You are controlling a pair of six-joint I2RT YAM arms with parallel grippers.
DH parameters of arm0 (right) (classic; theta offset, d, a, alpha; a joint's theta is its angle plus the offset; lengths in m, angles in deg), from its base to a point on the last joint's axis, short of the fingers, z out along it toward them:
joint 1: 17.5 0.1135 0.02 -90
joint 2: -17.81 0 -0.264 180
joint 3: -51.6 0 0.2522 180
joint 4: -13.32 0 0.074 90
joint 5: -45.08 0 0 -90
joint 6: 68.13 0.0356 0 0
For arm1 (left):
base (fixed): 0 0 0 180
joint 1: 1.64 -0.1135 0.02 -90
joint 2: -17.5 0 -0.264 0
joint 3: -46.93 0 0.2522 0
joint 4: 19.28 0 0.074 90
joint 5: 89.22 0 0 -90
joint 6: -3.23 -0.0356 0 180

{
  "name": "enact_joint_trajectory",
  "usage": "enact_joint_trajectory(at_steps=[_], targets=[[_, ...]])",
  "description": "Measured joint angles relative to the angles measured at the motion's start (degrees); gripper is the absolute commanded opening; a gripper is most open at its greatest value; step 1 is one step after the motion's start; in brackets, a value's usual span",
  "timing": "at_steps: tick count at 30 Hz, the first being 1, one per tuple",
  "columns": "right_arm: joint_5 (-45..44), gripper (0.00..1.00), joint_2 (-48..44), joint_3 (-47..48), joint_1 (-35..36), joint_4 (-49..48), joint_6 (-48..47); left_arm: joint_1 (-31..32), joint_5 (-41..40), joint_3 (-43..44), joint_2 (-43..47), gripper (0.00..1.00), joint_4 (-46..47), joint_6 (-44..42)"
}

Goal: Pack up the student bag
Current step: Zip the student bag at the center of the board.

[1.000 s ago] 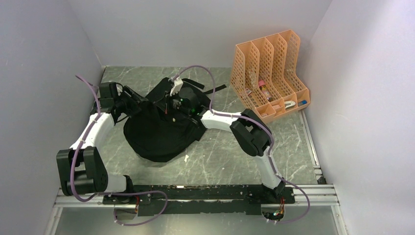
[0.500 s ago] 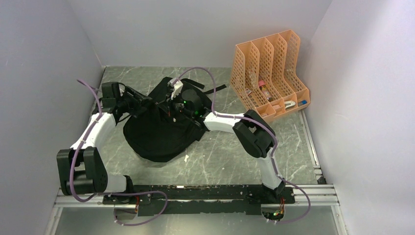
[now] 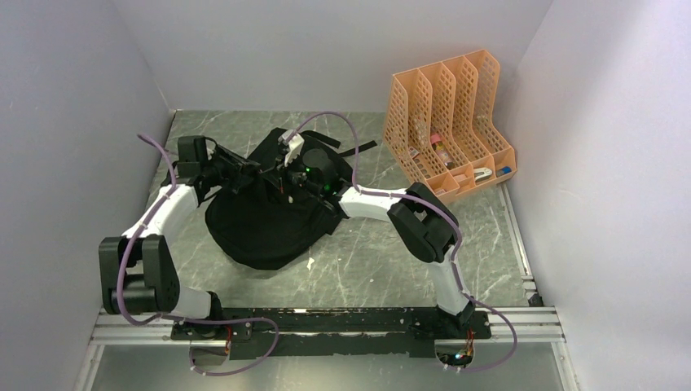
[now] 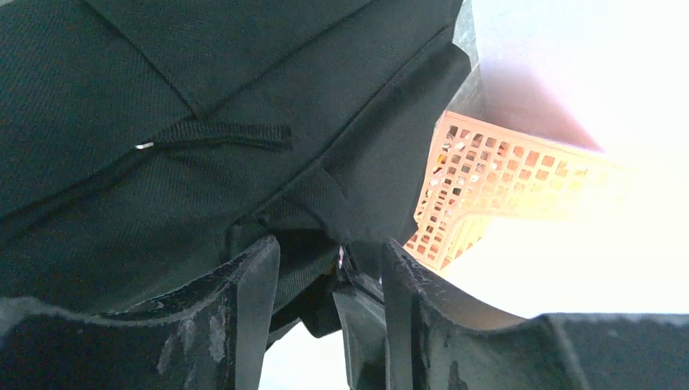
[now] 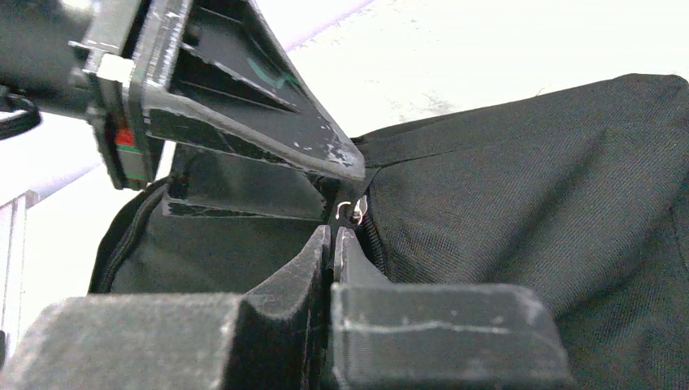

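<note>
Edging rightward since a second ago, the left fingers (image 4: 244,313) sit parted around a fold of the student bag (image 3: 261,224); the right fingers (image 5: 305,264) are pressed together beside its zipper pull (image 5: 351,213). The bag slumps mid-tabletop (image 3: 367,252).

In the top view, bare table (image 3: 383,252) lies open at lower centre and lower right, between the backpack (image 3: 265,228) and the arm bases. An orange file rack (image 3: 448,130) blocks the upper right corner. At centre the left gripper (image 3: 254,173) and right gripper (image 3: 279,176) crowd tip to tip over the backpack's upper edge. Purple cables (image 3: 330,118) arch above them, and walls (image 3: 73,122) close both sides.
</note>
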Motion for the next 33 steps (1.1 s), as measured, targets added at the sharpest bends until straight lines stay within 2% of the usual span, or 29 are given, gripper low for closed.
enact_joint_trajectory(at_steps=[8,15,21,33], targets=[[0.2,0.00,0.0,0.0,0.0,0.0,-0.3,0.0,1.7,0.0,-4.8,0.42,3.5,1.0],[0.5,0.00,0.0,-0.3,0.0,0.2,-0.9,0.0,1.9,0.0,-5.9,0.26,3.7,1.0],[1.3,0.00,-0.7,-1.1,-0.1,0.4,-1.5,0.0,2.0,0.8,-6.1,0.06,3.6,0.9],[2.6,0.00,-4.1,-5.3,-0.2,2.4,-3.5,-1.6,2.2,1.0,-6.3,0.05,3.0,-0.1]])
